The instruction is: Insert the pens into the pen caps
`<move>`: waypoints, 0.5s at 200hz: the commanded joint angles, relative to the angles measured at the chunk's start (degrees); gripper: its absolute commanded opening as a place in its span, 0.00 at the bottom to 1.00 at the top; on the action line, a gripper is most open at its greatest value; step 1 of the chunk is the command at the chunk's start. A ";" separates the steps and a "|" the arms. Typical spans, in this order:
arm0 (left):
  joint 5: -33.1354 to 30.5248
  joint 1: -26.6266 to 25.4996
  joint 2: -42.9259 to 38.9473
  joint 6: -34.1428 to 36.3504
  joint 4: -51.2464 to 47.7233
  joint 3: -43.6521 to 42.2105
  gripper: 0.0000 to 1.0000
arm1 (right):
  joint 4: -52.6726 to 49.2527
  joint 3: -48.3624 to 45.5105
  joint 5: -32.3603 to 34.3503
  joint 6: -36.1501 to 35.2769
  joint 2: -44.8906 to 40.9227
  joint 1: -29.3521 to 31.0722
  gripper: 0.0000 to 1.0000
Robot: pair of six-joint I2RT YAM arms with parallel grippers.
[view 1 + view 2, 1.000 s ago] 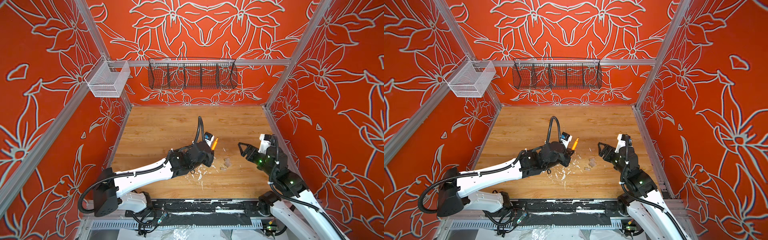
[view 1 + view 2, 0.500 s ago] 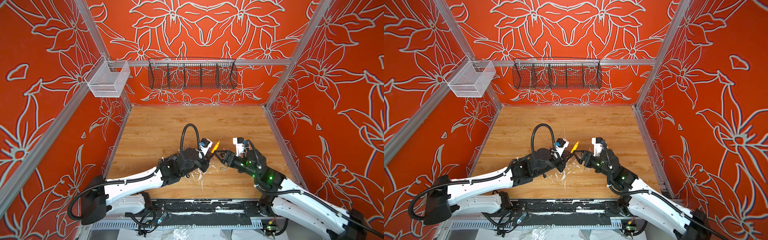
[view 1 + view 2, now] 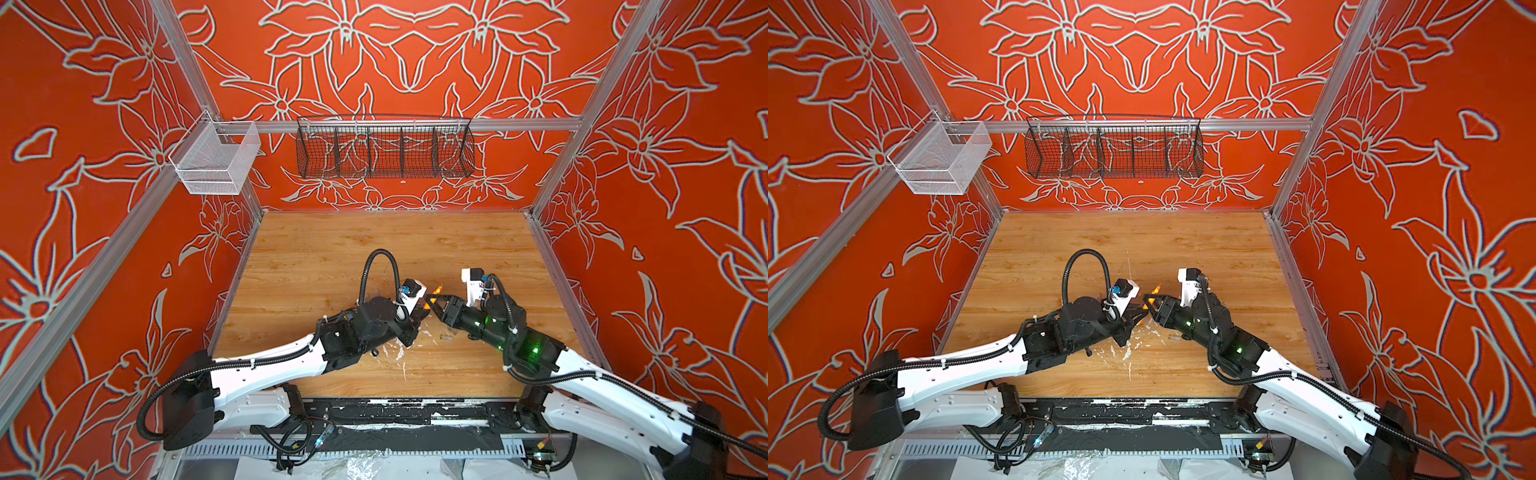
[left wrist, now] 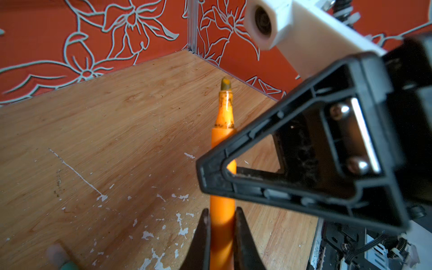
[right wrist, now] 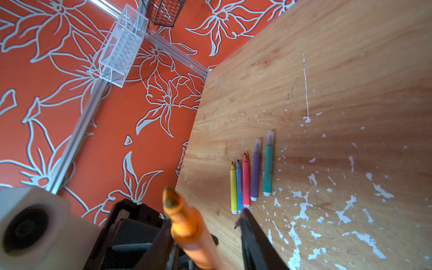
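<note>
My left gripper (image 4: 222, 210) is shut on the barrel of the orange pen (image 4: 223, 140), whose uncapped tip points up and away. My right gripper (image 5: 205, 217) stands open around the same orange pen (image 5: 187, 224): one finger touches it, the other stands apart. In both top views the two grippers (image 3: 420, 309) (image 3: 430, 299) meet at mid-table. Yellow (image 5: 233, 187), blue (image 5: 239, 184) and pink (image 5: 246, 180) pens lie uncapped in a row. The purple (image 5: 256, 173) and teal (image 5: 268, 168) pens beside them wear clear pen caps (image 5: 270, 135). One loose cap (image 3: 446, 337) lies under the right arm.
The wooden table (image 3: 374, 249) carries white flecks (image 3: 399, 353) near its front middle. A white mesh basket (image 3: 216, 162) and a black wire basket (image 3: 384, 149) hang on the rails above the table's back. Patterned orange walls close in on three sides.
My right arm swung in from the right side to the middle, and its jaws came round the orange pen and narrowed. The left arm shifted slightly, still holding the pen.
</note>
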 commanded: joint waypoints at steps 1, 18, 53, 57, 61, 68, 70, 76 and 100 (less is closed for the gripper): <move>2.12 -0.23 0.68 1.68 2.61 -0.26 0.00 | -0.58 2.45 1.21 0.86 1.14 0.18 0.29; 2.53 -0.23 1.11 1.95 2.70 -0.29 0.00 | -0.49 2.96 1.17 1.39 2.10 0.26 0.11; 2.69 -0.23 1.99 1.99 3.06 -0.37 0.15 | 2.09 1.74 0.83 4.58 2.32 0.63 0.00; 2.71 -0.30 2.18 1.99 3.13 -0.38 0.17 | 2.73 1.44 0.76 4.93 2.26 0.83 0.00; 2.71 -0.24 2.26 1.99 3.15 -0.38 0.19 | 3.19 1.24 0.85 5.23 2.24 1.03 0.00; 2.58 -0.23 2.40 1.91 3.21 -0.27 0.22 | 3.89 0.98 0.85 5.65 2.19 1.46 0.00; 2.54 -0.23 2.46 1.91 3.20 -0.28 0.23 | 4.08 0.96 0.84 5.67 2.17 1.60 0.00; 2.45 -0.23 2.60 1.90 3.23 -0.29 0.25 | 4.42 1.02 0.83 5.63 2.18 2.01 0.00; 2.60 -0.24 3.21 1.90 3.16 -0.11 0.32 | 4.60 1.29 2.21 5.14 1.61 3.69 0.00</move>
